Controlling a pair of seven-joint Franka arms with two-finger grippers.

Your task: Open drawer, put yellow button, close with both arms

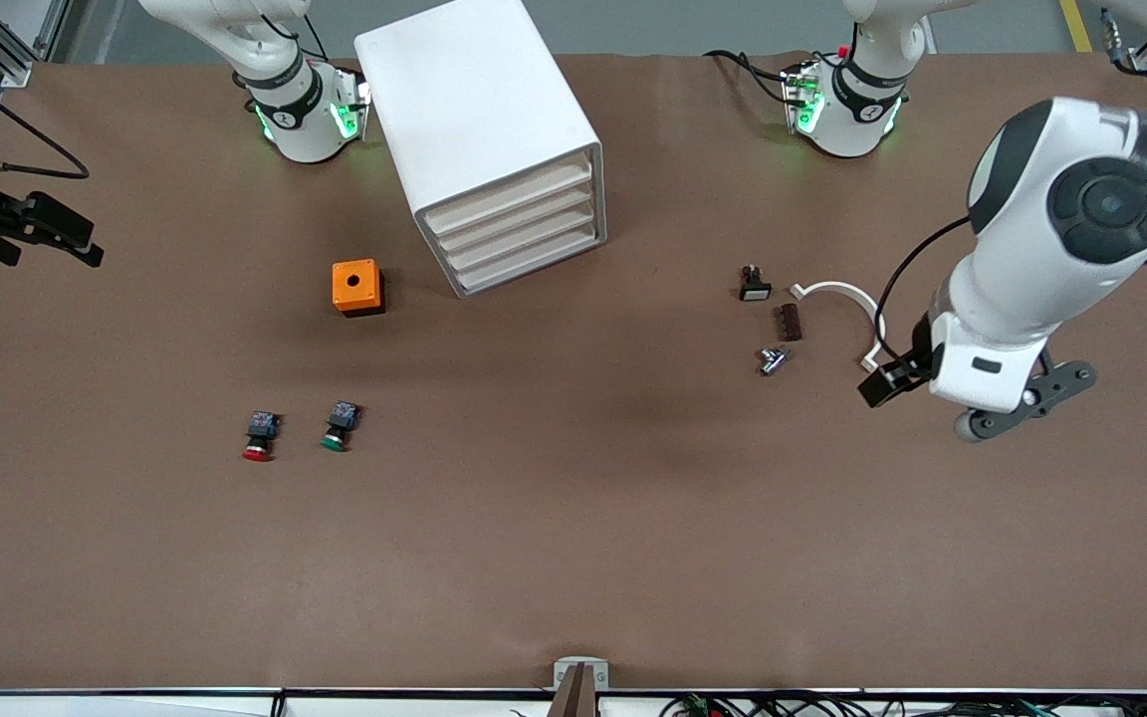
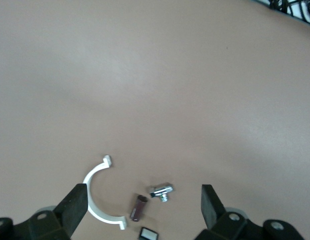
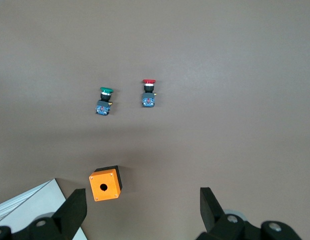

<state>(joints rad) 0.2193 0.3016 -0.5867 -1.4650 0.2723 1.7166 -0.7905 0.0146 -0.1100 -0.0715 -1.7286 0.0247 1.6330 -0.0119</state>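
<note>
The white cabinet (image 1: 479, 119) stands near the robots' bases, between them. Its topmost drawer (image 1: 512, 194) is shut, like the three below it. A corner of the cabinet shows in the right wrist view (image 3: 30, 207). The yellow button shows in the front and right wrist views. My left gripper (image 1: 992, 403) hangs high over the left arm's end of the table, open and empty (image 2: 142, 194). My right gripper (image 1: 51, 237) is up over the right arm's end of the table, open and empty (image 3: 143, 197).
The yellow button, an orange box (image 1: 357, 287) with a round hole, sits beside the cabinet. A red-capped button (image 1: 259, 436) and a green-capped button (image 1: 339, 425) lie nearer the camera. Under the left gripper lie a white curved clip (image 2: 97, 197), a brown piece (image 2: 138, 207), a metal part (image 2: 161, 190) and a white-capped switch (image 1: 755, 286).
</note>
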